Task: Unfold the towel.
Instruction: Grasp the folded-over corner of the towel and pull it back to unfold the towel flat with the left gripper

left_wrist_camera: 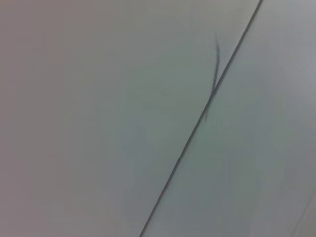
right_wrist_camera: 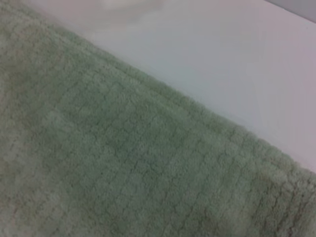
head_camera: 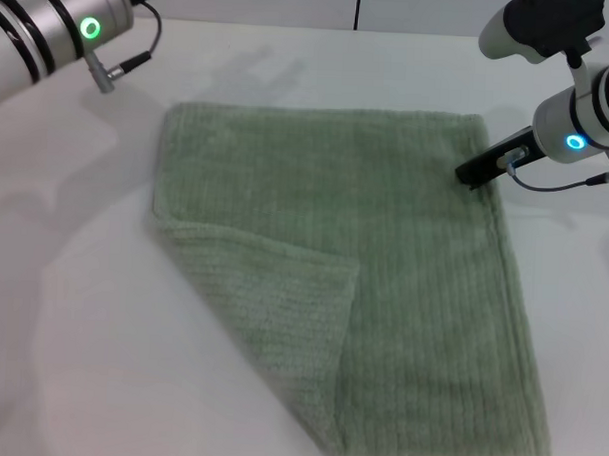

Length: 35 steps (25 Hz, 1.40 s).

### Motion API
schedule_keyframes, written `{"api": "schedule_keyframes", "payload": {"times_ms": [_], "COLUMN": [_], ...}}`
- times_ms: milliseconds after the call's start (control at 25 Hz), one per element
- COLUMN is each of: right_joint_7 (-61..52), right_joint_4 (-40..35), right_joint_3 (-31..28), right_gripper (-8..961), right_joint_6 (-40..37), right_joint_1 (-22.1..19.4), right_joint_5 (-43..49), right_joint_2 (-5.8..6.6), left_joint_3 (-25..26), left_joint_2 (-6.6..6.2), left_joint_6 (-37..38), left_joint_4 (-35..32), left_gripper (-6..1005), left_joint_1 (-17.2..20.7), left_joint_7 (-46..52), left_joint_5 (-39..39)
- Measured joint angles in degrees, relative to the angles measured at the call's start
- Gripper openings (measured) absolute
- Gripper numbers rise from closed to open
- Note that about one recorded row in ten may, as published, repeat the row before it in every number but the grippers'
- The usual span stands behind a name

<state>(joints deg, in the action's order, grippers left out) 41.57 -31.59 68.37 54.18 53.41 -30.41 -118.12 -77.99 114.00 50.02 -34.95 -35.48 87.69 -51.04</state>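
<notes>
1. The towel (head_camera: 383, 281) lies flat on the white tabletop (head_camera: 71, 310), near-left corner folded over
2. The right hand (head_camera: 474, 174) touches its far right edge; finger state unclear
3. The left hand is out of view

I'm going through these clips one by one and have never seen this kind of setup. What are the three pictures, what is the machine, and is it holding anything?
It is a two-armed robot filmed by three cameras at once. The head view looks down from the robot's head at a white table. On it lies a green towel, mostly flat, with its near-left corner folded over onto itself, paler side up. The right gripper sits at the towel's far right edge; whether it is pinching the cloth cannot be told. The left arm is raised at the far left, its gripper out of view. The right wrist view, taken from that arm's wrist, shows the towel's edge close up. The left wrist view shows only a plain pale surface with a thin dark line.
</notes>
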Motion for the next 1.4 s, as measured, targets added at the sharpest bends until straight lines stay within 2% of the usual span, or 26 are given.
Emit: {"api": "schedule_keyframes", "payload": {"times_ms": [160,200,280,360,400,520,560,600,680,880,1000,1120,1400], "right_joint_7": [0.00,0.00,0.00,0.00,0.00,0.00,0.00,0.00,0.00,0.02,0.04,0.04,0.07], "right_joint_4": [0.00,-0.01,-0.01,-0.02,-0.02,-0.01,0.00,0.02,0.05,0.21,0.21,0.22,0.44], "right_joint_3": [0.00,0.00,0.00,0.00,0.00,0.00,0.00,0.00,0.00,0.00,0.12,0.19,0.37], "right_gripper": [0,0,0,0,-1,-1,-1,-1,-1,-1,-1,0,0], "right_joint_6": [-0.11,-0.13,-0.13,-0.14,-0.14,-0.14,-0.14,-0.14,-0.14,-0.14,-0.21,-0.29,-0.35], "right_joint_1": [0.13,0.19,0.21,0.21,0.21,0.21,0.21,0.21,0.21,0.20,0.20,0.21,0.39], "right_joint_5": [0.00,0.00,0.00,0.00,0.00,0.00,0.00,0.00,0.00,0.00,0.00,0.00,0.00], "right_joint_2": [0.00,0.00,0.00,0.00,0.00,0.00,0.00,0.00,0.00,0.00,0.00,0.00,-0.04], "left_joint_3": [1.59,3.48,5.07,5.86,8.52,9.89,11.71,11.71,15.37,18.26,18.10,17.85,17.64], "left_joint_2": [-0.38,-0.86,-1.20,-1.35,-1.72,-1.77,-1.84,-1.84,-2.26,-2.78,-2.14,-1.75,0.71], "left_joint_6": [0.45,1.49,2.16,2.33,3.14,4.26,6.43,6.43,12.32,20.44,24.50,26.09,30.15], "left_joint_4": [-1.09,-2.49,-3.78,-4.40,-6.67,-7.92,-9.41,-9.41,-11.77,-15.63,-18.61,-19.27,-20.32], "left_gripper": [674,674,674,674,674,674,674,674,674,674,673,673,673], "left_joint_1": [0.04,0.05,0.06,0.06,0.07,0.07,0.07,0.07,0.04,-0.58,-1.21,-1.54,-2.40], "left_joint_7": [3.58,7.96,11.71,13.48,19.32,21.50,23.60,23.60,26.14,29.83,30.69,30.48,26.92], "left_joint_5": [-4.33,-9.93,-15.31,-17.78,-25.98,-29.91,-34.35,-34.35,-39.88,-48.12,-54.61,-56.76,-63.87]}}
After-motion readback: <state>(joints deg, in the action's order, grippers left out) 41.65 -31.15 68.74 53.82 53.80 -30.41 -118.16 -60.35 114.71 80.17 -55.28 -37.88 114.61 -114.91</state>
